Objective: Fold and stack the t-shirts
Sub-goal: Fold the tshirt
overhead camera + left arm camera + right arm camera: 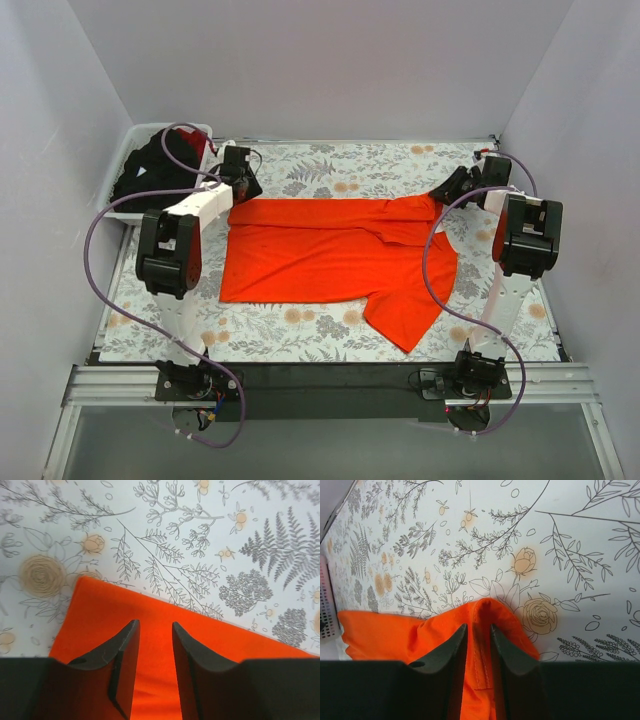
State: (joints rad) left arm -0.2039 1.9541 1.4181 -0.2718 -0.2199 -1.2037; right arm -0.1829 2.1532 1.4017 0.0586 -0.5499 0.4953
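Viewing remotely from the top camera, I find the orange t-shirt [320,255] laid out near the middle of the floral table cover [320,160], one sleeve splayed toward 5 o'clock. The black and dark red shirts [150,170] sit heaped in the white basket [196,128] at 10 o'clock. The left gripper [243,185] stands over the shirt's corner at 10 o'clock. Its wrist view shows the fingers [127,650] parted, with flat cloth beneath and nothing raised between them, so I judge it open and not gripping. The right gripper [455,187] is at the 2 o'clock end of the shirt. Its wrist view shows a humped fold with a stitched hem running between the slightly parted fingers [452,650], so I judge it not yet clamped on the shirt. Risks noted: if only one side is held, any lift or pull would drag the shirt askew and wrinkle the panel. If the left jaws close too near the edge, they could catch one layer or miss the cloth. The loose sleeve at 5 o'clock could fold under unevenly. The purple cables hang close to the garment and could snag it.
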